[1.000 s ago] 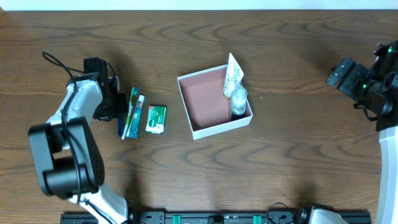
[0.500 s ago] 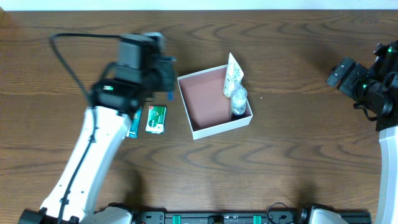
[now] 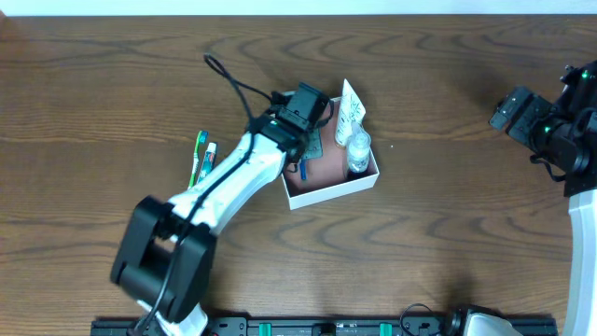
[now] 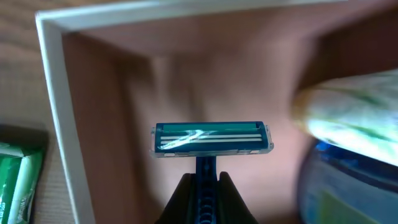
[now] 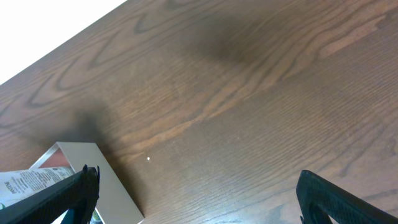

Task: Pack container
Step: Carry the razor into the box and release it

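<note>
the left arm has just swung across from the row of toiletries at the left of the table. its left gripper (image 4: 204,182) now hangs over the square shallow white-walled box with the dull pink-brown floor (image 3: 331,193), which sits mid-table. from the wrist camera the two dark fingers are pinched tight on the blue handle of a disposable razor with a clear teal head (image 4: 212,138). the blade end points ahead, above the box floor and inside the left wall. whether it touches the floor yet i can't make out.

the blue thing that lay next to the green toothbrush (image 3: 198,157) a second ago is gone from that spot, so the pick looks to have come off clean. the small blue toothpaste tube with a white cap lies where it was beside the brush. the green-and-white packet (image 4: 15,180) lies just outside the box wall, and the arm hides it from above.

already in the box, along its right side, are a white squeeze tube with green print (image 3: 350,110) and a small clear bottle with a dark base (image 3: 357,149). the razor should be let go in the bare left part, away from them.

the right gripper (image 5: 196,175) is parked off at the table's right edge, fingers spread wide and holding nothing.

i'd say the task is about half done, with three items left once this one drops.
</note>
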You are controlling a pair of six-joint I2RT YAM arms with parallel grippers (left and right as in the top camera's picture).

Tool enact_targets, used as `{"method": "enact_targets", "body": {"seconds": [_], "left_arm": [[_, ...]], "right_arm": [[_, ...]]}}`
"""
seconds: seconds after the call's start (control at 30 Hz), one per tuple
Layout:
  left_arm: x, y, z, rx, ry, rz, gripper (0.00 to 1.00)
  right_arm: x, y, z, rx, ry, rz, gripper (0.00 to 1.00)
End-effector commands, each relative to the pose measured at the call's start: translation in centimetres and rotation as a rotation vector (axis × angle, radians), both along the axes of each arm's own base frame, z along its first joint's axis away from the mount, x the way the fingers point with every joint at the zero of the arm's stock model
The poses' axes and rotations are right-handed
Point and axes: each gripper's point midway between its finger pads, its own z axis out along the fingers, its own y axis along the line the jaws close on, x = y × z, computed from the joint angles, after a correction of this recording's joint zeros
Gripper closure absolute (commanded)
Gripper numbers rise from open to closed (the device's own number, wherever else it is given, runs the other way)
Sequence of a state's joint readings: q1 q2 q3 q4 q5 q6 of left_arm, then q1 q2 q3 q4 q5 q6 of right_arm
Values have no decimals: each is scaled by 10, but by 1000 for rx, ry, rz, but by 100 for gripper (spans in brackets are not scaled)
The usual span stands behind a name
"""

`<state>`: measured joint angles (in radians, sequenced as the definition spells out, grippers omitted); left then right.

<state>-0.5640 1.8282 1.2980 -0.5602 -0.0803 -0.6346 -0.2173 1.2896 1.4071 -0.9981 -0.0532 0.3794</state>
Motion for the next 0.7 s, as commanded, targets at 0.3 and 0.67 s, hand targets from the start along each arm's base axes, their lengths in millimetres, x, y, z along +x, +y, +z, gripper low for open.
{"method": "enact_targets", "body": {"seconds": [0.3, 0.67], "left_arm": [[5, 14, 5, 48, -33, 72, 71], [-18, 48, 135, 36, -278, 21, 64]], "right_arm": [[0, -2, 1, 8, -2, -10, 1], [0, -2, 1, 8, -1, -10, 1]]}}
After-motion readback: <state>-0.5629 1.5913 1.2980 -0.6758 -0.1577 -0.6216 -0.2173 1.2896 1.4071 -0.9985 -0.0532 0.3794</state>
